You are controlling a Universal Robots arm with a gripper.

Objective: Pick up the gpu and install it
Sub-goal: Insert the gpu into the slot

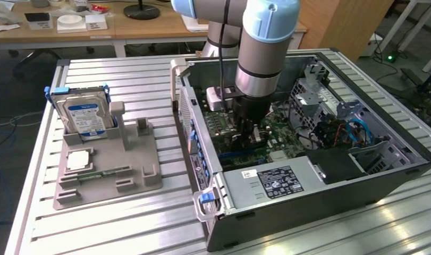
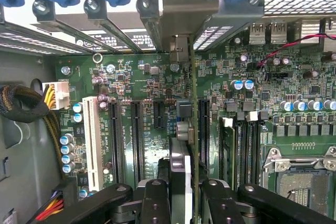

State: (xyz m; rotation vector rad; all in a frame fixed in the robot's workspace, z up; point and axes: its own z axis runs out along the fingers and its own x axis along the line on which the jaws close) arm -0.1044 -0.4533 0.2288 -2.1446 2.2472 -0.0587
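Observation:
In the wrist view I see the gpu (image 2: 188,129) edge-on, a thin dark board that runs from my gripper (image 2: 186,205) out to its pale metal bracket (image 2: 181,9) at the case's rear slot openings. Both black fingers (image 2: 155,203) are shut on the card's near end. The card stands upright over the green motherboard (image 2: 142,77), in line with the black expansion slots (image 2: 137,135). Whether it sits in a slot I cannot tell. From the exterior view my gripper (image 1: 247,133) reaches down into the open computer case (image 1: 201,175), and the gpu (image 1: 238,142) shows as a dark shape below it.
A grey holder tray (image 1: 105,180) on the exterior view's left carries a silver hard drive (image 1: 84,118) and a small green memory stick (image 1: 102,173). Inside the case are the power supply (image 1: 272,183), blue and orange cables (image 1: 346,133), memory sticks (image 2: 247,140) and a yellow-wired cable bundle (image 2: 31,103).

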